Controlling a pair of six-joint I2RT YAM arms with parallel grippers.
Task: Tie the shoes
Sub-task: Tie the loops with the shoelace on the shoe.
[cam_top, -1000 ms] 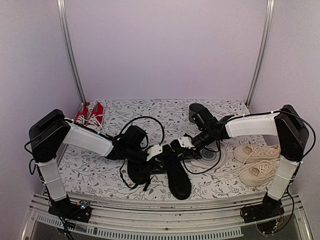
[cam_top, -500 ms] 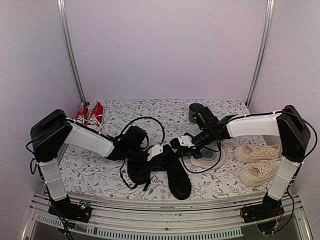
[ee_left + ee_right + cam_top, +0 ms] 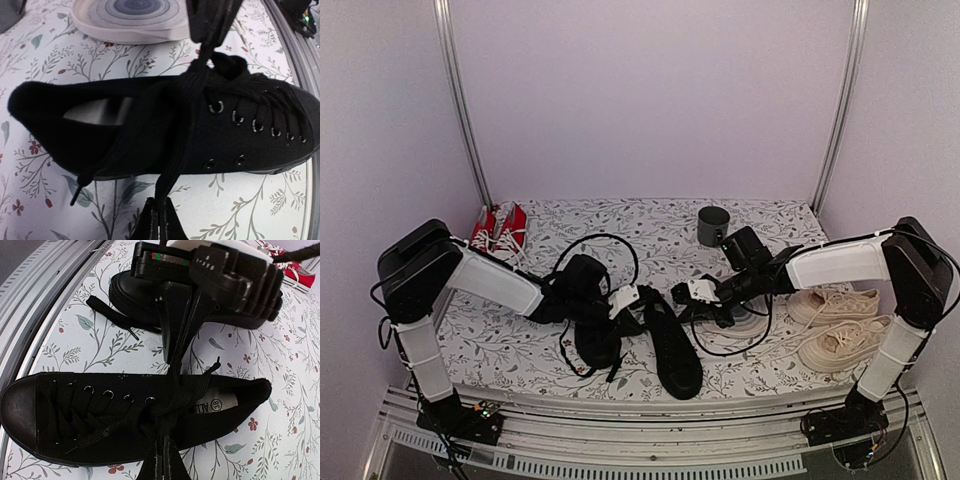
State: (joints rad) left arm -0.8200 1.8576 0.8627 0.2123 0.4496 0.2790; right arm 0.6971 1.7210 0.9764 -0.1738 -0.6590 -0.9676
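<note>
Two black low-top sneakers (image 3: 672, 345) are lying side by side near the front middle of the floral table cover (image 3: 520, 350), one partly under the left arm. The left gripper (image 3: 159, 220) is sitting pinched tight on a flat black lace (image 3: 182, 130), which is running taut from its fingertips up across the shoe's side toward the eyelets. The right gripper (image 3: 163, 460) is likewise clamped shut on the opposite lace end (image 3: 172, 390), which is leading from the crossing at the tongue. In the overhead view the two grippers are standing apart, one on each side of the nearer shoe. A grey cup (image 3: 714, 225) is standing at the back, red-and-white sneakers (image 3: 500, 228) are sitting in the far left corner, and cream sneakers (image 3: 835, 320) are resting at the right, beside a round plate (image 3: 745, 318).
</note>
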